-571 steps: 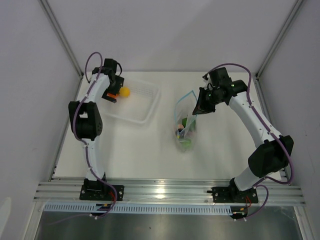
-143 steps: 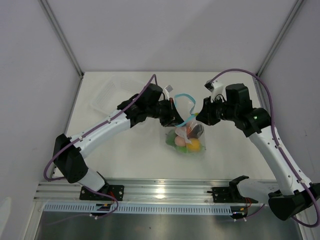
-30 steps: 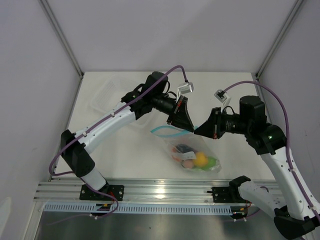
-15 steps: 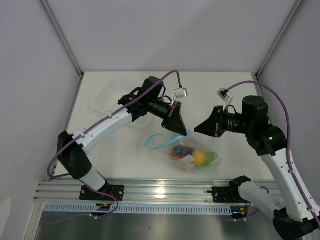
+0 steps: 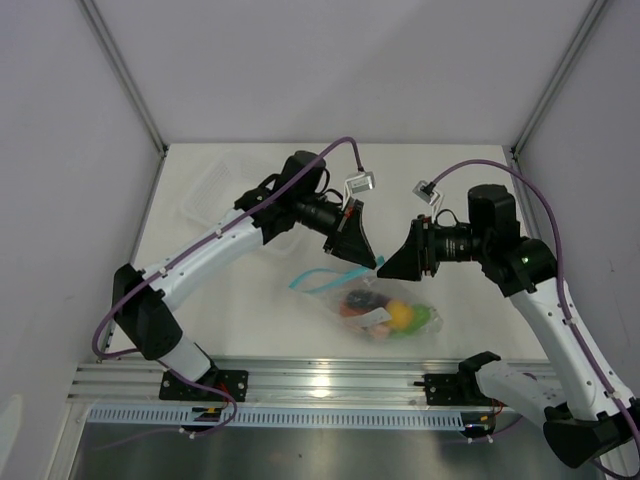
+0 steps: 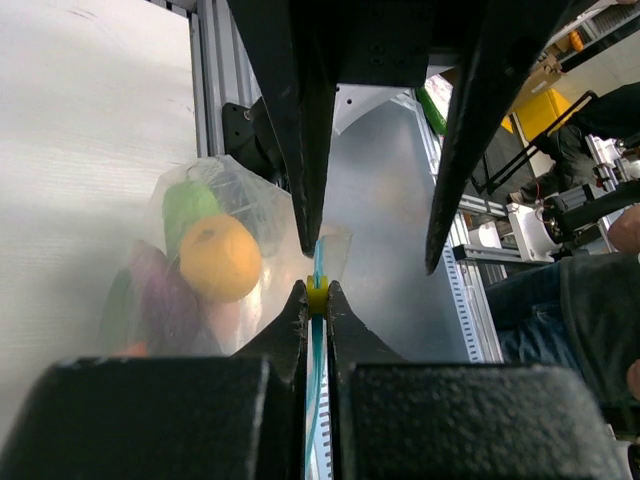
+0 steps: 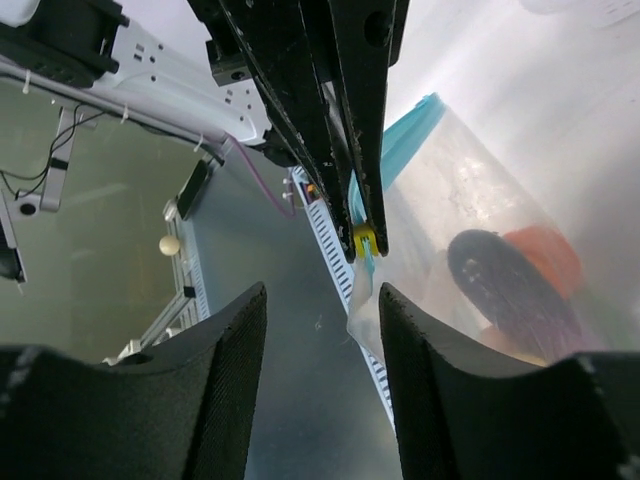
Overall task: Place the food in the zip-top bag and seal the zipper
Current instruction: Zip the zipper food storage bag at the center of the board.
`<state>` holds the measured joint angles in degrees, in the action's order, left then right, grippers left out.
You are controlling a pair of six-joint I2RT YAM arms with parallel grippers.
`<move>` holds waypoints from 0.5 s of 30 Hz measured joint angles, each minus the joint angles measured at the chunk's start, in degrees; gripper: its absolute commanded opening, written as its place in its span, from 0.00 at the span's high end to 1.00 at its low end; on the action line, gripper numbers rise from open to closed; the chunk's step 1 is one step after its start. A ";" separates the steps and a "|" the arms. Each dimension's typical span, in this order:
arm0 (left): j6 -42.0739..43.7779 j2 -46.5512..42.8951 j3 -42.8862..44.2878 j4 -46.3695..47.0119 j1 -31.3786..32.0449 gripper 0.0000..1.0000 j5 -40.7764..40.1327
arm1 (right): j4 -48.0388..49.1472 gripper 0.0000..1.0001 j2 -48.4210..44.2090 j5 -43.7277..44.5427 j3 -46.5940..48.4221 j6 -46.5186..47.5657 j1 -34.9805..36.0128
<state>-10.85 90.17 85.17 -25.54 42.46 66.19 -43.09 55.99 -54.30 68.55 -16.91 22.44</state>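
Observation:
The zip-top bag (image 5: 388,312) holds the food: an orange fruit (image 6: 222,258), a green piece (image 6: 188,203) and a dark purple eggplant (image 7: 500,280) show through the plastic. My left gripper (image 5: 371,264) is shut on the zipper (image 6: 317,330), right at its yellow slider (image 6: 317,296), and the bag hangs from that corner. The blue zipper strip (image 5: 318,279) trails left toward the table. My right gripper (image 7: 320,292) stands open just right of that corner, with nothing between its fingers (image 7: 215,400). The slider (image 7: 364,240) sits just beyond its tips.
A clear rigid tray (image 5: 214,186) lies at the back left of the white table. An aluminium rail (image 5: 340,381) runs along the near edge, just in front of the bag. Grey walls close in both sides.
My right gripper has opened and let go of the bag's mouth. The bag has sagged lower and swung, its free zipper end dropping left. The left gripper keeps its hold.

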 measured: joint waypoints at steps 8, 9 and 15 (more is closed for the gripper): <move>-3.21 -1.16 0.00 3.96 0.00 0.99 0.46 | 0.07 0.69 2.36 -3.74 -0.17 1.97 1.40; -3.72 -1.38 -0.04 4.48 0.00 0.99 0.52 | 0.09 0.72 2.49 -4.04 -0.22 2.14 1.40; -4.81 -1.90 -0.13 5.99 0.00 0.99 1.46 | 0.26 1.00 3.41 -4.92 -0.26 2.49 1.64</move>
<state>-15.66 88.27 85.03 -19.55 42.46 67.66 -42.83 59.40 -59.22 68.29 -14.41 24.08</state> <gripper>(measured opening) 0.026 0.018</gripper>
